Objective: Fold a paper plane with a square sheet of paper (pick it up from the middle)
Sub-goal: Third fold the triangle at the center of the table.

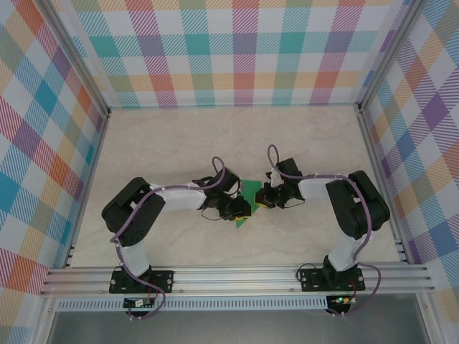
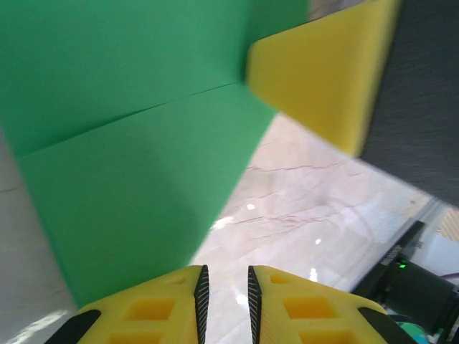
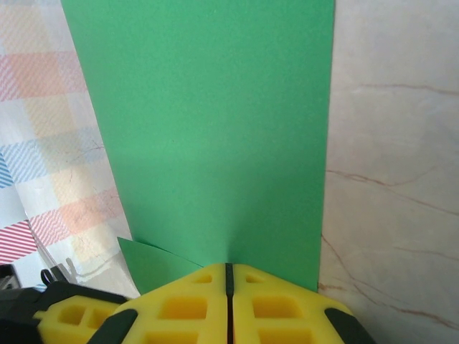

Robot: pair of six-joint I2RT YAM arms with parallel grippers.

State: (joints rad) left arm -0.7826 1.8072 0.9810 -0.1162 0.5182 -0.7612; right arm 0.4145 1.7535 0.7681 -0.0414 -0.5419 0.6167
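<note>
Right gripper [image 3: 229, 269] clenched on edge of green paper sheet [image 3: 215, 129], over middle of table [image 1: 215, 136]. Left gripper [image 2: 225, 278] over sheet, jaws slightly parted, grasping nothing.

Open bench [image 1: 237, 136] is left toward 12 o'clock, bounded by checked walls [image 1: 244, 57]. At centre, passage is blocked by the left arm [image 1: 179, 197], right arm [image 1: 323, 188] and square sheet of paper [image 1: 249, 190].
</note>
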